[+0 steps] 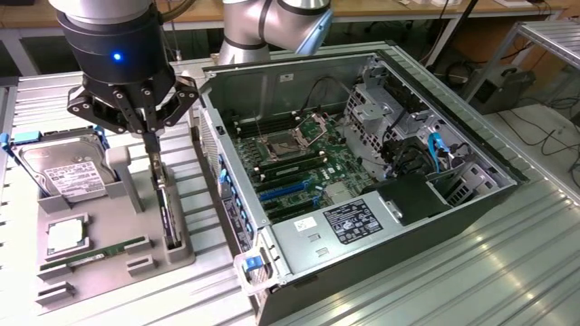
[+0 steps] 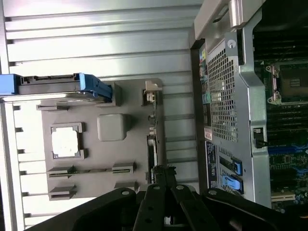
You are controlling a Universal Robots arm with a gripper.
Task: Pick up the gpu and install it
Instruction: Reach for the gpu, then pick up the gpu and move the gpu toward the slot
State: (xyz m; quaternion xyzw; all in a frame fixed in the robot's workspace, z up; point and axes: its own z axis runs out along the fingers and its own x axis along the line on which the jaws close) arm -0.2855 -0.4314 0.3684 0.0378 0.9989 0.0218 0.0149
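Note:
The gpu (image 1: 166, 204) is a thin dark card standing on edge in a slot of the grey parts tray (image 1: 100, 278), at the exterior view's left. My gripper (image 1: 151, 157) hangs straight down over it, shut on nothing, and the card still sits in its slot. In the wrist view the gpu (image 2: 152, 144) runs as a narrow strip along the tray (image 2: 130, 159), and the gripper (image 2: 162, 175) shows at one end of it. The open computer case (image 1: 363, 170) lies beside the tray, with blue expansion slots (image 1: 281, 191) showing on its motherboard.
The tray also holds a silver hard drive (image 1: 64, 170) in blue rails, a CPU (image 1: 66, 236) and a green RAM stick (image 1: 91, 257). The case wall (image 2: 226, 96) stands close beside the gpu's slot. Ribbed metal table surface (image 1: 471, 272) surrounds everything.

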